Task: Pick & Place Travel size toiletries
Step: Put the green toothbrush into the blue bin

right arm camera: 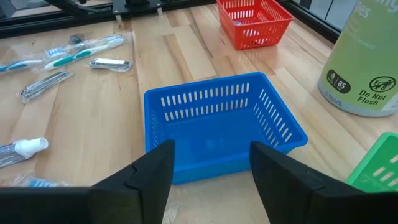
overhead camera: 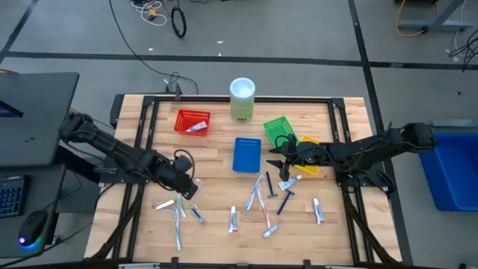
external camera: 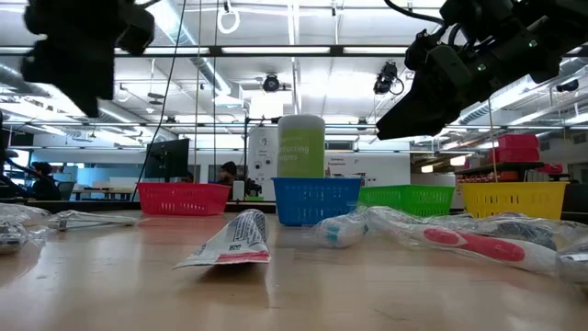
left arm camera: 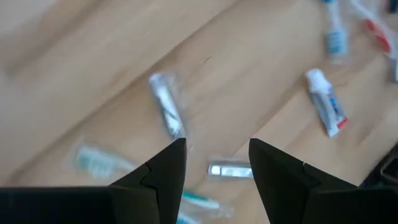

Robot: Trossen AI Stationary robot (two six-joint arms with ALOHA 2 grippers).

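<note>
Wooden planks make up the desk (overhead camera: 216,161), framed by black rails, with grey workshop floor and cables beyond it. Four mesh baskets stand toward the far edge: the red basket (overhead camera: 192,122) already holds one white tube (overhead camera: 196,128), while the blue basket (overhead camera: 246,155) is seen bare inside in the right wrist view; what the green basket (overhead camera: 279,129) and yellow basket (overhead camera: 309,149) hold I cannot tell, since the right arm covers part of them. A tall green canister (overhead camera: 242,99) stands behind them. Nearly all the travel size toiletries (overhead camera: 258,196) lie loose on the near half of the desk: tubes, toothbrushes, razors and sachets scattered in two clusters. The left gripper (overhead camera: 188,186) hovers above the left cluster with its fingers spread and nothing between them, a silvery sachet (left arm camera: 231,169) lying on the wood right below the gap. The right gripper (overhead camera: 278,158) hangs beside the blue basket, its fingers apart and empty too. By my reading the sorting has barely begun: one item placed for certain, a dozen or so left to lift and drop.
</note>
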